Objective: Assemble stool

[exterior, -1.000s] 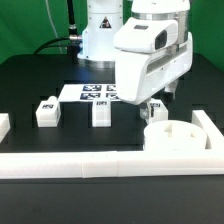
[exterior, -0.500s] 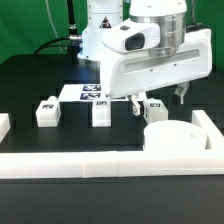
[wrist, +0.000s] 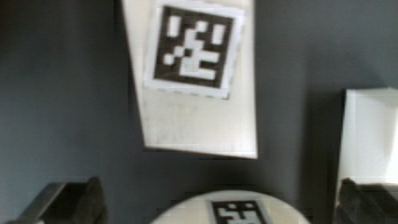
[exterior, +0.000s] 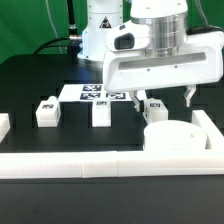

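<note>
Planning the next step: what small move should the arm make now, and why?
Probably carry the open gripper over the nearest leg, beside the seat, and lower around it: the jaws stand wide, holding nothing, and no leg is fitted yet.

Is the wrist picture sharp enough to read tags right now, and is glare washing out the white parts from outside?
Wrist view: soft all over; the tag on the long white piece shows only fuzzy blocks, and the pincer fingers are dark blurs. Exterior view: sharper, but the seat and the rail are bright with little surface detail, no hard glare spots.
</note>
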Motion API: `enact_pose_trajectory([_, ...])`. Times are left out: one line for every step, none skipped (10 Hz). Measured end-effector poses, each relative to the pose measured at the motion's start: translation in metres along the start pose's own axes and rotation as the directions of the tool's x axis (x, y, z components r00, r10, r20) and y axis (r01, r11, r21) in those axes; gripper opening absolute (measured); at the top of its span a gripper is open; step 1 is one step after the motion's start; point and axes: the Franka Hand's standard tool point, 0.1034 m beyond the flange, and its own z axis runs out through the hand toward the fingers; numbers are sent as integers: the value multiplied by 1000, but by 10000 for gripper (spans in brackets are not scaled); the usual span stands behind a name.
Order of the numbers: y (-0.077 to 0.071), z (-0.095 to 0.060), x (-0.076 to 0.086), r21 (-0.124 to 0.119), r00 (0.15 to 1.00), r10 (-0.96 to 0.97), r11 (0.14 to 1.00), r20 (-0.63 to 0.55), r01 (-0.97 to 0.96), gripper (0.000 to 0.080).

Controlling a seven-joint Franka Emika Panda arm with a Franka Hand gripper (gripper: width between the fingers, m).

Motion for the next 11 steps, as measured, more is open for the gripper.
enact_pose_trajectory([1,0,0,-2,995,99,995,1,-99,649])
enact_pose_trajectory([2,1,-2,-1,989,150,989,12,-150,649])
enact_pose_trajectory([2,1,-3,-1,992,122,992,15,-122,649])
enact_pose_trajectory([2,1,-4,-4,992,121,993,33,-121,649])
enact_pose_trajectory([2,1,-3,-4,992,120,993,30,-120,649])
enact_pose_trajectory([3,2,-8,-11,991,111,994,69,-111,649])
enact_pose_trajectory([6,2,-12,-20,983,100,995,155,-98,649])
enact_pose_trajectory([8,5,-7,-19,978,94,996,185,-92,649])
enact_pose_trajectory([9,6,-12,-23,962,77,997,263,-74,649])
enact_pose_trajectory([8,5,-12,-23,944,62,998,324,-58,649])
enact_pose_trajectory([6,7,-12,-22,932,55,999,358,-50,649])
